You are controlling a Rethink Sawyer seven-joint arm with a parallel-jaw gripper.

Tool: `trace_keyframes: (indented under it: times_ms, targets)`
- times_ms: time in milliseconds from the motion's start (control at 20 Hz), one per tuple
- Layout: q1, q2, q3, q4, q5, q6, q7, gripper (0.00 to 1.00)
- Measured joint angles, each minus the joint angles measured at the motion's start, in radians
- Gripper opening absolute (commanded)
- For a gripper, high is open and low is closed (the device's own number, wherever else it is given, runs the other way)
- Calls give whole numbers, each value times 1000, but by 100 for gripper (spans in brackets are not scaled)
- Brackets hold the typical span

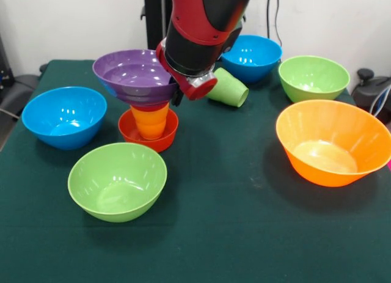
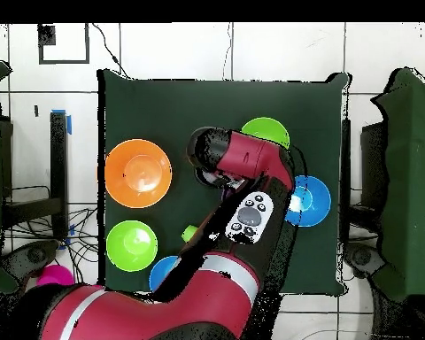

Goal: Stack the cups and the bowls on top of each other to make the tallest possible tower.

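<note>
The tower stands left of centre in the front view: a small red-orange bowl (image 1: 148, 134), an orange cup (image 1: 149, 121) in it, and a sliver of a red cup (image 1: 151, 104) above. The shallow purple bowl (image 1: 133, 75) sits on top, slightly tilted. My gripper (image 1: 177, 95) is at the purple bowl's right rim, mostly hidden by the wrist. I cannot tell whether it holds the bowl. The light green cup (image 1: 227, 87) lies on its side behind the wrist. In the overhead view the arm (image 2: 243, 164) hides the tower.
Blue bowls stand at the left (image 1: 64, 117) and at the back (image 1: 252, 57). Green bowls stand at the front (image 1: 117, 180) and back right (image 1: 313, 77). The largest orange bowl (image 1: 333, 141) stands at the right. The green table (image 1: 232, 234) ends close behind the back bowls.
</note>
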Motion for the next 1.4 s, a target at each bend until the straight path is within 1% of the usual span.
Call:
trace_keyframes:
  times_ms: [1400]
  targets:
    - [-36,1,7,0,39,1,0,0]
